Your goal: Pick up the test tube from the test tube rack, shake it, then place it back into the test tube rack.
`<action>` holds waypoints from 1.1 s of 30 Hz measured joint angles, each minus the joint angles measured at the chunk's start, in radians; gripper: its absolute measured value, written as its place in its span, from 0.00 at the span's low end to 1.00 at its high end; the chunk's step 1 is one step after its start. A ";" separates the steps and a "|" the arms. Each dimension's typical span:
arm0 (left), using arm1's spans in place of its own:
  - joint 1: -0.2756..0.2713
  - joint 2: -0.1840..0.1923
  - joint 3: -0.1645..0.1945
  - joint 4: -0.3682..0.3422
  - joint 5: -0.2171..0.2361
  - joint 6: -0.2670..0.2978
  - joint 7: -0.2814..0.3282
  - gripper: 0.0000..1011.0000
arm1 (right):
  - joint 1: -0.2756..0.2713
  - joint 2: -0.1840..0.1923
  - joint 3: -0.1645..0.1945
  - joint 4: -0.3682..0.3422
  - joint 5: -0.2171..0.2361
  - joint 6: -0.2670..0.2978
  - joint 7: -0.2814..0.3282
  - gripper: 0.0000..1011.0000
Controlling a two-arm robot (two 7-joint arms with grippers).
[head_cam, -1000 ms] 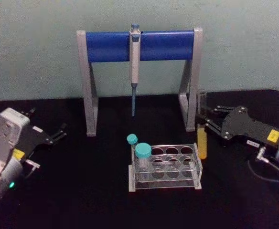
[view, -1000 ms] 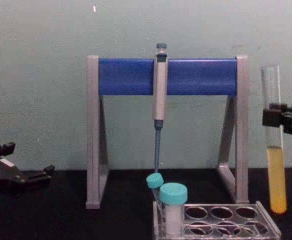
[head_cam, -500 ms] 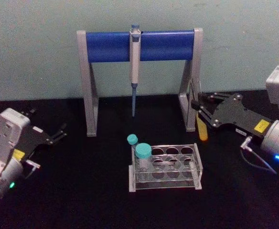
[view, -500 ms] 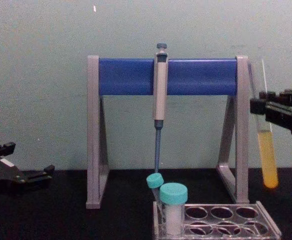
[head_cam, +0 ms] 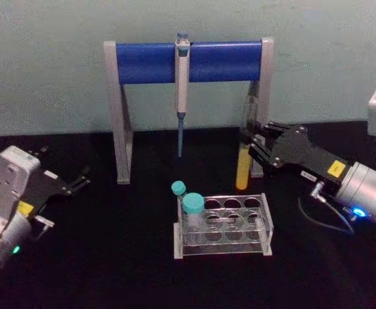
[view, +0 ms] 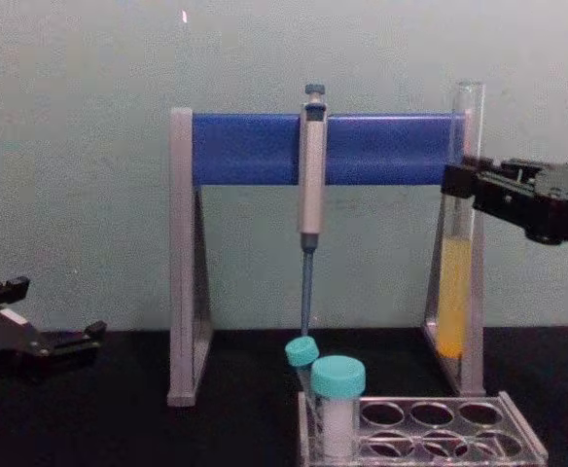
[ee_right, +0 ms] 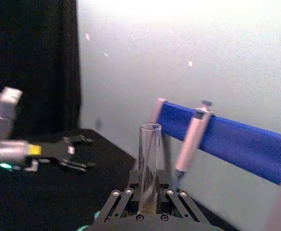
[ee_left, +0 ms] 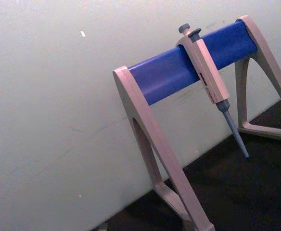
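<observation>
Long thin clear glass test tube (head_cam: 243,164), yellow liquid in its lower part, near upright, out of the low clear plastic test tube rack (head_cam: 267,225), just behind its right end. My right tool (head_cam: 246,138) is clamped on the tube's upper half. Grey-and-blue pipette stand (head_cam: 149,62) is close behind. My left tool (head_cam: 78,180) rests far left over the black tabletop (head_cam: 111,257), fingers apart, holding nothing.

1. Pipette stand (head_cam: 149,62) spans the rear tabletop (head_cam: 111,257), pipette (head_cam: 182,77) hanging mid-span.
2. Teal-capped tubes (head_cam: 192,203) fill the test tube rack's (head_cam: 266,225) left holes; the rest stand open.
3. Right pincer (head_cam: 252,145) holds the test tube (head_cam: 243,164) close by the stand's right leg.
</observation>
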 joint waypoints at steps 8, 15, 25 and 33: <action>0.000 0.000 0.000 0.000 0.000 0.000 0.000 0.99 | 0.007 0.019 -0.010 0.014 0.125 0.022 0.112 0.23; 0.000 0.000 0.000 0.000 0.000 0.000 0.000 0.99 | -0.018 0.068 -0.006 -0.020 0.164 0.050 0.126 0.23; 0.000 0.000 0.000 0.000 0.000 0.000 0.000 0.99 | -0.066 0.155 0.022 -0.086 0.142 0.077 0.021 0.23; 0.000 0.000 0.000 0.000 0.000 0.000 0.000 0.99 | -0.065 0.141 0.025 -0.099 0.035 0.064 -0.086 0.23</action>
